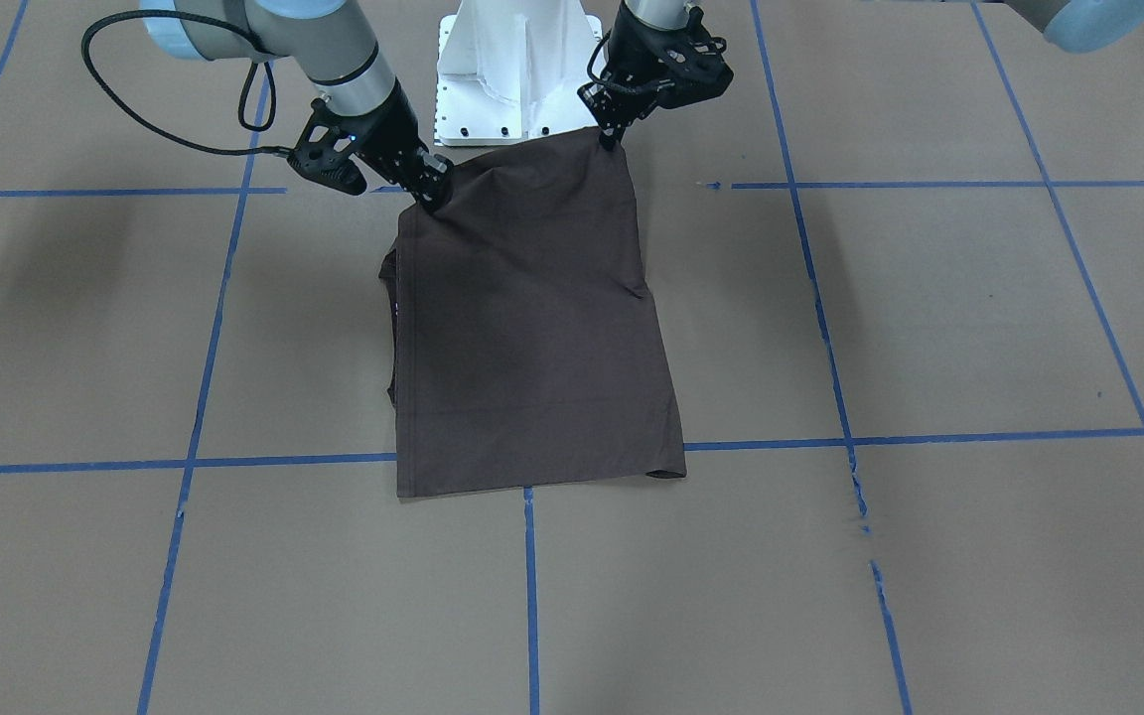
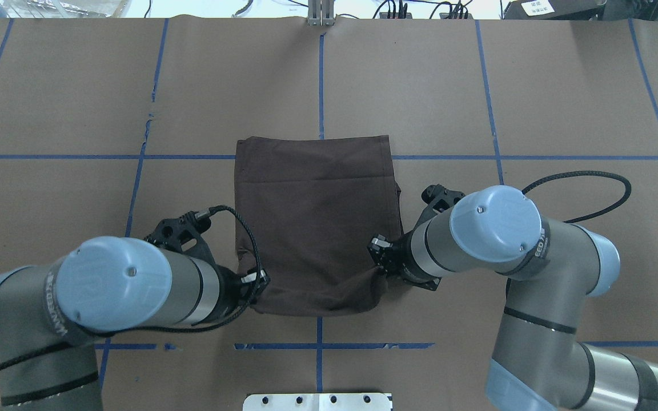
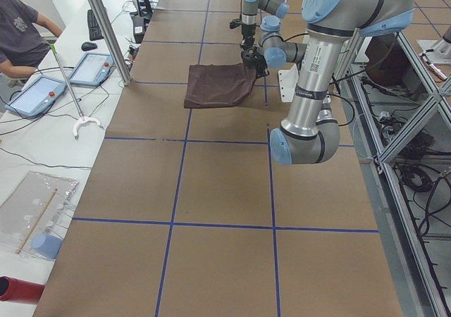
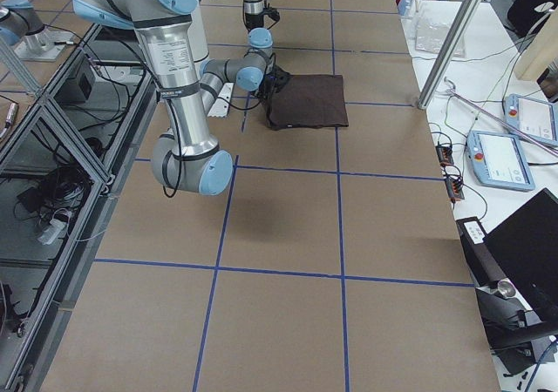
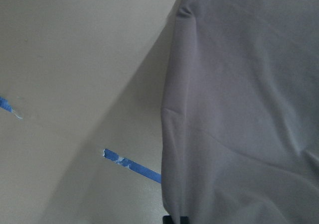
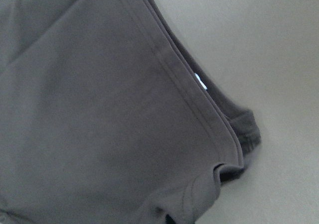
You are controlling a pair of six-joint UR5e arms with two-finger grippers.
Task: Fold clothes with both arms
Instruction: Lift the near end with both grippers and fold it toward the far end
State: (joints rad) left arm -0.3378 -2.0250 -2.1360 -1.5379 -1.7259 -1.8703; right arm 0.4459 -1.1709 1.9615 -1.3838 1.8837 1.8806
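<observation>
The T-shirt [image 1: 532, 338], dark brown-grey and folded into a rough rectangle, is held by both grippers, one at each corner of the edge nearest the robot. The left gripper [image 1: 611, 137] has its jaws pinched together on one corner, and the right gripper [image 1: 433, 196] has its jaws clamped on the other. The held edge runs fairly straight between them and is lifted off the table [image 1: 929, 318].

From the grippers the cloth slopes down and away from the robot. Its far part lies flat on the brown paper, and the far edge reaches just past a line of blue tape [image 1: 284, 460] that crosses the table well ahead of both grippers.

On the right gripper's outer side, a lower layer of the shirt juts out a little from under the top layer. The right wrist view shows a hem with double stitching running diagonally just ahead of that gripper. More folded layers are bunched beneath it, and a small white label [image 6: 201, 82] peeks out between them.

In the left wrist view the hanging cloth fills the side toward the other gripper. On the outer side, bare table lies below, with the shirt's shadow on it and a short strip of tape crossing it.

The white pedestal base [image 1: 517, 70] stands behind the grippers, roughly midway between them.

In the left side view a person [image 3: 17, 28] sits at a bench beyond the table's far edge, well away from both grippers.
</observation>
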